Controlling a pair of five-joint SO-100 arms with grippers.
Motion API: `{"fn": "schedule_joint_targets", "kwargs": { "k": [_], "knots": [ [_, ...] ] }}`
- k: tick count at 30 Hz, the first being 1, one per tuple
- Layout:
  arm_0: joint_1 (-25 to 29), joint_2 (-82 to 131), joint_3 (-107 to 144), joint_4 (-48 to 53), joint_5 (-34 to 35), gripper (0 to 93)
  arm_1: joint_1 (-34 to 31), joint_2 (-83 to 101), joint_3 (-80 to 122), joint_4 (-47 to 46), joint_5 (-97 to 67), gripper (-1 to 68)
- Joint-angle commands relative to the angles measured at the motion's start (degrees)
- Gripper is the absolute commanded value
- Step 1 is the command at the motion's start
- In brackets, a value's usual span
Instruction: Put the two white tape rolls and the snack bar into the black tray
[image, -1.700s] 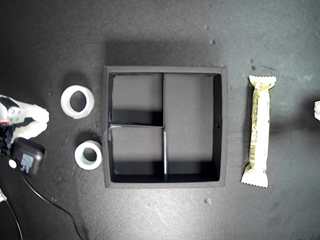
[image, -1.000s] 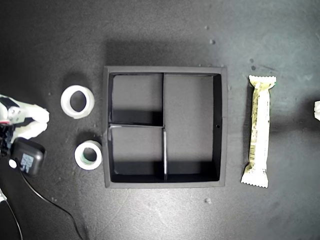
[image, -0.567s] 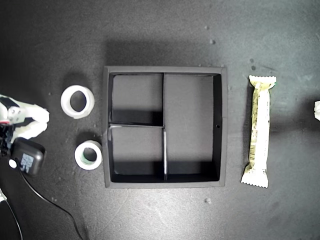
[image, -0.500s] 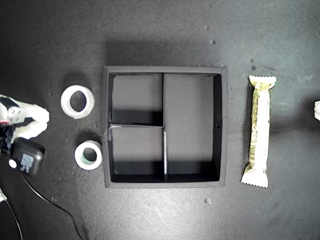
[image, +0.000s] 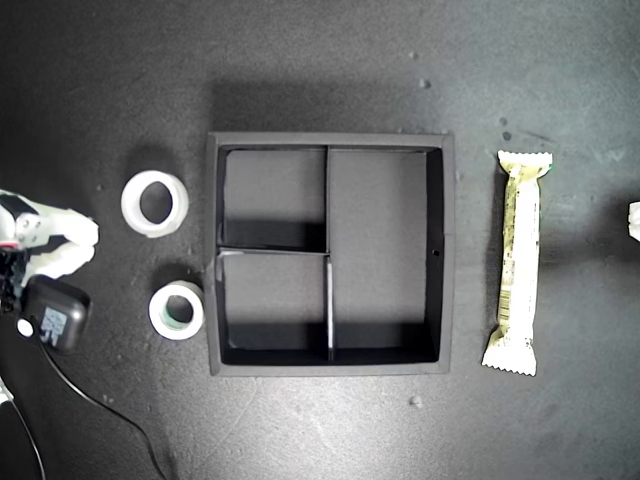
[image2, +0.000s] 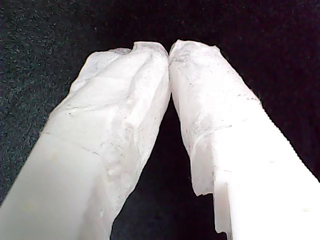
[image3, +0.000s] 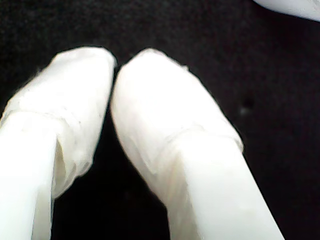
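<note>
The black tray (image: 448, 250) sits mid-table in the exterior view, and all three of its compartments hold nothing. Two white tape rolls lie to the exterior view's left of it: one (image: 155, 203) farther up, and one with a greenish core (image: 177, 310) below. The snack bar (image: 520, 262) lies lengthwise to the tray's right in that view. My first gripper (image2: 169, 50) is shut over bare dark table, with nothing between its fingers. My second gripper (image3: 116, 65) is also shut and holds nothing. None of the task's things shows in the first wrist view; a white curved edge, likely a tape roll's, shows at the second's top right corner.
An arm's white gripper (image: 60, 245) with a black camera block (image: 55, 315) and cable (image: 100, 405) sits at the exterior view's left edge. A white tip (image: 634, 220) shows at its right edge. The wrist views do not tell which arm is which.
</note>
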Motion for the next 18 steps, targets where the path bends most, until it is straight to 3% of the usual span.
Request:
{"fn": "schedule_joint_targets", "kwargs": {
  "k": [1,15,18],
  "knots": [
    [0.7,2.81,3.34,2.11,0.62,0.2,0.09,0.18,0.7,0.18,0.35,0.1],
    [0.7,2.81,3.34,2.11,0.44,0.2,0.09,0.18,0.7,0.18,0.35,0.1],
    [-0.18,2.81,3.34,2.11,-9.4,0.2,0.97,0.18,0.7,0.18,0.35,0.1]
  ]
}}
